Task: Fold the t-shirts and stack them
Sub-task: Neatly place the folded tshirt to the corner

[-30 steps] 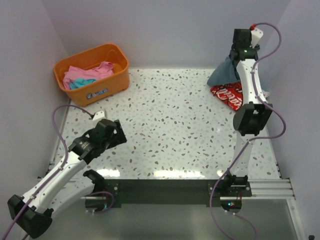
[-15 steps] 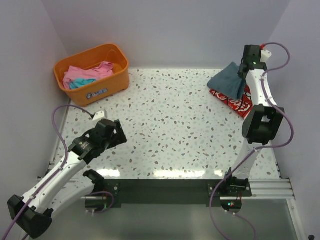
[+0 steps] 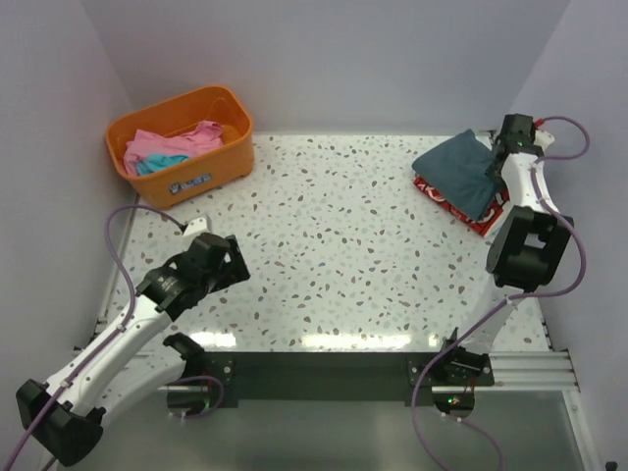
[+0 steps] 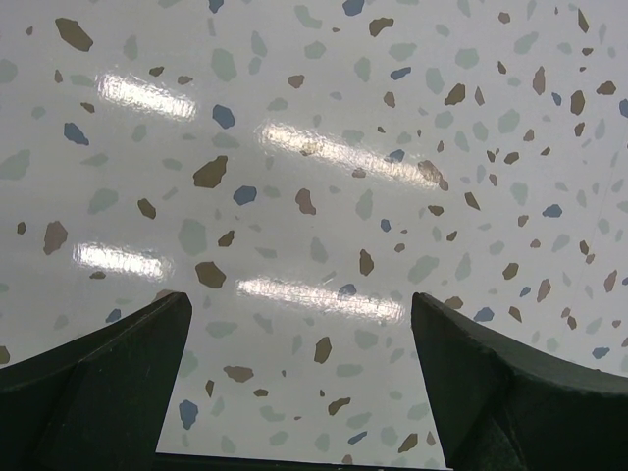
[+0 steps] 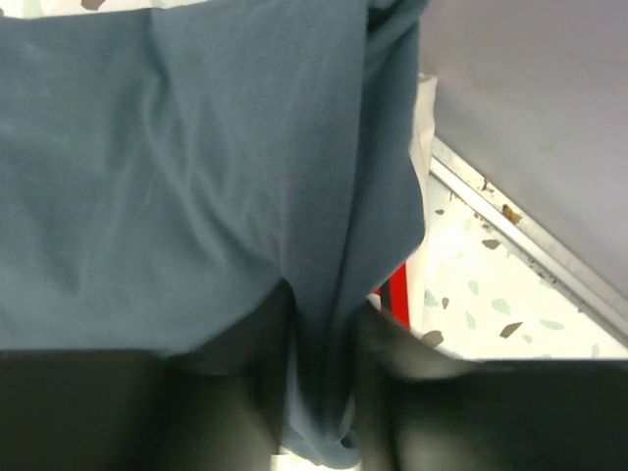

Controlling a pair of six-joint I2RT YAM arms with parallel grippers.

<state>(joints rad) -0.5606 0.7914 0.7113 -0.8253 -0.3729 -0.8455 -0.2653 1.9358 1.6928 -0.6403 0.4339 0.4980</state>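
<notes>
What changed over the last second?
The right claw swung right and down, starting to let go of the blue shirt. That shirt went from hanging bunched to draped over the red shirt. The left claw and the basket stayed put.

A blue shirt lay over a red shirt at the table's far right corner, the right gripper at its right edge. The left gripper hung over the near left, and an orange basket held pink and turquoise shirts.
</notes>
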